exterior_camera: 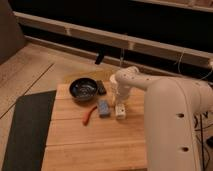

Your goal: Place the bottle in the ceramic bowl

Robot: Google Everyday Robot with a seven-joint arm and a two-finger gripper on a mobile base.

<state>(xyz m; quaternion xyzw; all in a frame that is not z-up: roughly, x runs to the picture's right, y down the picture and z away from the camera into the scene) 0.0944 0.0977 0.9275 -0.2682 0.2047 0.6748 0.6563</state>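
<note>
Gripper (120,101) first: we see it lowered to the tabletop right of centre, its fingers pressed together on the far end of the bottle (120,111), pinching it as far as we can make out, though the white of the fingers and the white of the plastic blur into one another there. Behind it, the arm (170,115) is the biggest thing we see, a bulky white shell filling the right side and bending at a rounded joint above the gripper. Next in size comes the wooden table (95,145), made of pale planks, with a dark mat (27,130) lying along its left edge. On the far left part of the table sits the ceramic bowl (82,90), round, shallow and dark, with a glossy inside and nothing in it that we can see. We find a blue block (103,108) just left of the bottle, close beside it. The bottle itself lies on the wood, small and white, well apart from the bowl and nearer to us than it. Left of the block, a thin red-handled tool (90,114) lies at a slant. Smallest of all, a small dark object (101,87) rests flat just beside the bowl's right rim.
</note>
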